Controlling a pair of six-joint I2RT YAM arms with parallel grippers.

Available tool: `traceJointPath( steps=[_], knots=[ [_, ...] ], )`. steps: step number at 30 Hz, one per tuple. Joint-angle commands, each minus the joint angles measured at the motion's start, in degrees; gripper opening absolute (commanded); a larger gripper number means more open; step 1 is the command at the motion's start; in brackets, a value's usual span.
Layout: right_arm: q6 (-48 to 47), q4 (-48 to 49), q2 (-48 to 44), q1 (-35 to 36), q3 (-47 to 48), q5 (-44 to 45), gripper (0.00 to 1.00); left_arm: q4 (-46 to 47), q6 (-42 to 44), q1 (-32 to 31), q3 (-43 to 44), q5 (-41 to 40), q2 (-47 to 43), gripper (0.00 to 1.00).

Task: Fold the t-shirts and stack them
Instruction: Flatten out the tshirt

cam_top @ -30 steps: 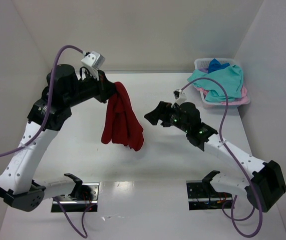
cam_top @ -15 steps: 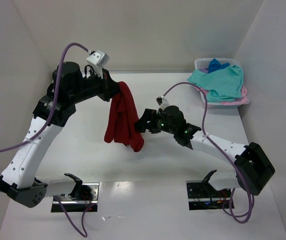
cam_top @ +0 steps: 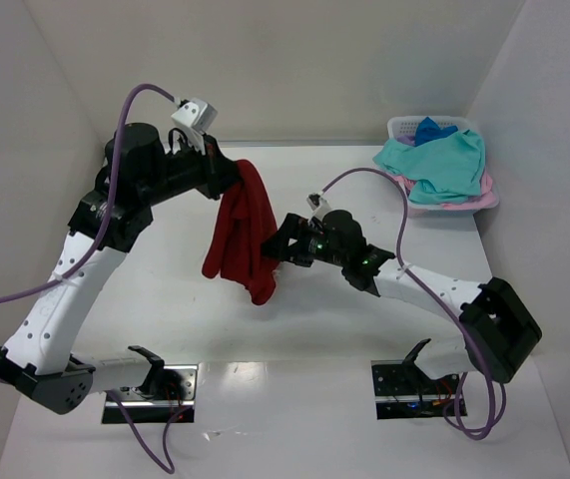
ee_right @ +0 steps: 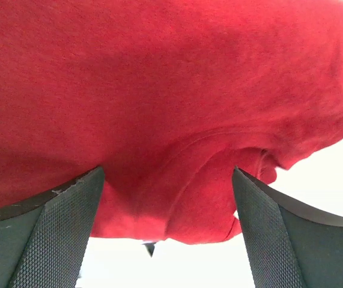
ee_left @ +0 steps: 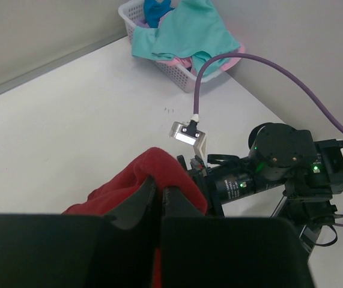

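Right gripper (cam_top: 276, 246), jaws wide apart, straddles the lower folds of the soft dark red cloth t-shirt (cam_top: 245, 235), which hangs lengthwise downward from the clamped left gripper (ee_left: 159, 198).

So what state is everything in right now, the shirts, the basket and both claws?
red t-shirt: bunched, unfolded, hanging from the left claw.
left claw: shut on the red t-shirt.
right claw: open, one finger on either side of the red cloth.
teal t-shirt: crumpled, draped over the basket.
pink t-shirt: crumpled, under the teal one.
blue t-shirt: crumpled in the basket.
basket: upright, holding shirts.
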Motion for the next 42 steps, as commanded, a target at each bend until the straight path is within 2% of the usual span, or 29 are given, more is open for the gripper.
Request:
traceJointPath(
  steps=[1,10,18,23,31,38,40,42],
  knots=[
    [6.30,4.34,-1.13,0.76,2.22,-2.38,0.92,5.75,-0.77,0.36,-0.99,-0.49,-1.24,0.00],
    [16.16,6.09,-8.95,1.37,-3.05,-3.52,0.86,11.63,-3.31,0.36,-5.56,-1.64,-1.77,0.00],
    [14.41,6.80,-9.05,4.80,-4.20,-0.45,0.86,15.76,-4.99,0.36,-6.89,-0.94,-2.30,0.00],
    [9.31,1.80,-7.21,6.12,-1.22,5.60,0.93,15.25,-5.52,0.36,-5.84,1.00,-2.30,0.00],
    [6.59,-4.45,-10.36,6.12,-0.07,17.47,0.93,13.49,-5.52,0.36,-4.69,2.23,-4.14,0.00],
    [3.07,-5.24,-7.56,6.12,1.34,20.82,0.88,14.10,-6.05,0.36,-4.69,5.75,-4.14,0.00],
    [1.76,-4.55,-6.50,6.12,1.96,20.82,0.81,14.10,-6.05,0.36,-4.69,6.27,-4.14,0.00],
    [1.23,-3.67,-5.63,6.12,2.48,20.82,0.68,14.10,-6.05,0.36,-4.69,6.80,-4.14,0.00]
  ],
)
